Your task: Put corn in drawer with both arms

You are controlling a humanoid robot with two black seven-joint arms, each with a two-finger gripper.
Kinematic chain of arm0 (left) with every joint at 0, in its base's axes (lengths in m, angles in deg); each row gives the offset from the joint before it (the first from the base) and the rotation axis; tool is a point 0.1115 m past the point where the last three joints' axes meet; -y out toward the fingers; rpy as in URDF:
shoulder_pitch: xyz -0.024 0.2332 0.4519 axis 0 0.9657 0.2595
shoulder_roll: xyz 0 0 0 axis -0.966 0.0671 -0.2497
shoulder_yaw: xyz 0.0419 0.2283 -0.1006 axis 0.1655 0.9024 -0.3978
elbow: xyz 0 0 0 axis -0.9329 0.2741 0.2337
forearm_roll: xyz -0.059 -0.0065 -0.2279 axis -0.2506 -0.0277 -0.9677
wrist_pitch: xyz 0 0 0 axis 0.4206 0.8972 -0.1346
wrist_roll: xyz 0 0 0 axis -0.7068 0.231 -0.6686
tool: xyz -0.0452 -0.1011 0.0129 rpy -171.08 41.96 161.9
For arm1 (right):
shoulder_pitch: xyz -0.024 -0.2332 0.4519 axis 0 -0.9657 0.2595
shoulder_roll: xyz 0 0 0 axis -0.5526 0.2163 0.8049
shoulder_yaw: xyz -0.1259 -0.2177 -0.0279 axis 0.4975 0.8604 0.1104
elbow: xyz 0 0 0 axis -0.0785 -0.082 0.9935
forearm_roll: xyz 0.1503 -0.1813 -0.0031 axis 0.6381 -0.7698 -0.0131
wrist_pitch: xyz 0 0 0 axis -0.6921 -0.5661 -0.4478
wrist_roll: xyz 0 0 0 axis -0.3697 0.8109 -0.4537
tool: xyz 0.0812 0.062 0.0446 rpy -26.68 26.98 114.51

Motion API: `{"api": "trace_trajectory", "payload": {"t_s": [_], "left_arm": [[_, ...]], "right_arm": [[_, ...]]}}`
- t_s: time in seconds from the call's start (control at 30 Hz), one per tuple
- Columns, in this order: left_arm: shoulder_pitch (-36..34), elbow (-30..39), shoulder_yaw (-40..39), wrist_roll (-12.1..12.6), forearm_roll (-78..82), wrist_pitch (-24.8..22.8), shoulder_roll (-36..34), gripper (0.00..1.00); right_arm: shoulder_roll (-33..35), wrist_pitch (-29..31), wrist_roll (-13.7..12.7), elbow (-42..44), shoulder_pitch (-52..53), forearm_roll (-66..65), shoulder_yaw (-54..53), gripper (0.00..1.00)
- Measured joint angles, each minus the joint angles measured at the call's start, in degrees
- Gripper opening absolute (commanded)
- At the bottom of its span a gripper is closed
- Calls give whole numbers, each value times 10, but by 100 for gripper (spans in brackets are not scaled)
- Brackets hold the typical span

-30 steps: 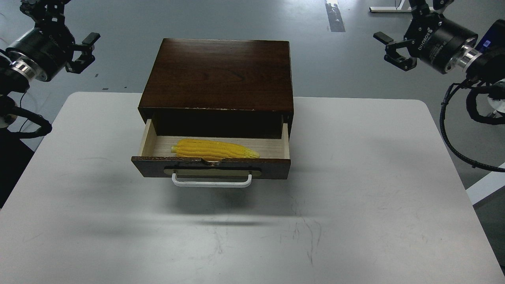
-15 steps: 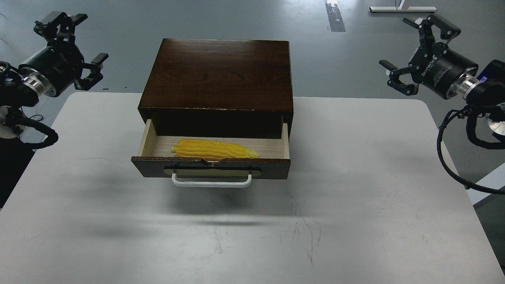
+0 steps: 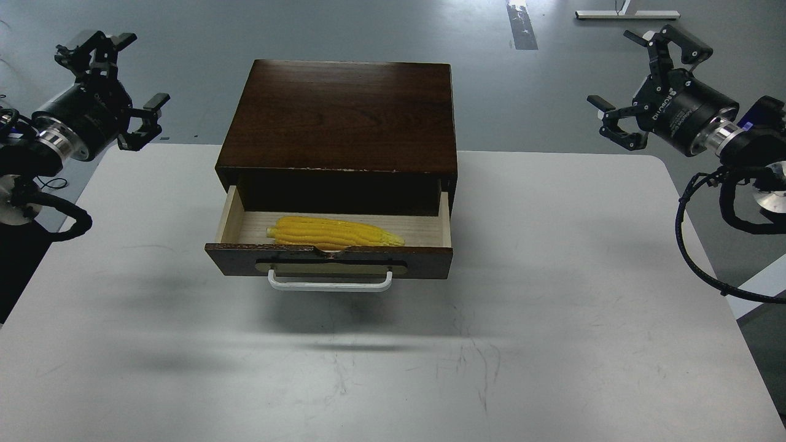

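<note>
**Arms drop to cabinet height, corn lies in drawer**

Both arms have come lower since a second ago. To finish, push the drawer [image 3: 328, 261] front squarely. The corn [image 3: 334, 232] lies inside, long axis left-right, tip right. Left gripper [image 3: 126, 83] and right gripper [image 3: 638, 86] hover empty, fingers spread.

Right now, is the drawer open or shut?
Open. The drawer is pulled out from the box, its pale floor is showing, and the corn lies inside it.
</note>
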Motion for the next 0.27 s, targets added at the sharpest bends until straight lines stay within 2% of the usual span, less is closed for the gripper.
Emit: {"api": "trace_trajectory", "payload": {"t_s": [0.27], "left_arm": [[8,-1,0,4,-1,4,13,98]], "right_arm": [[-3,-14,-5,-6,-2,0,-13,100]]}}
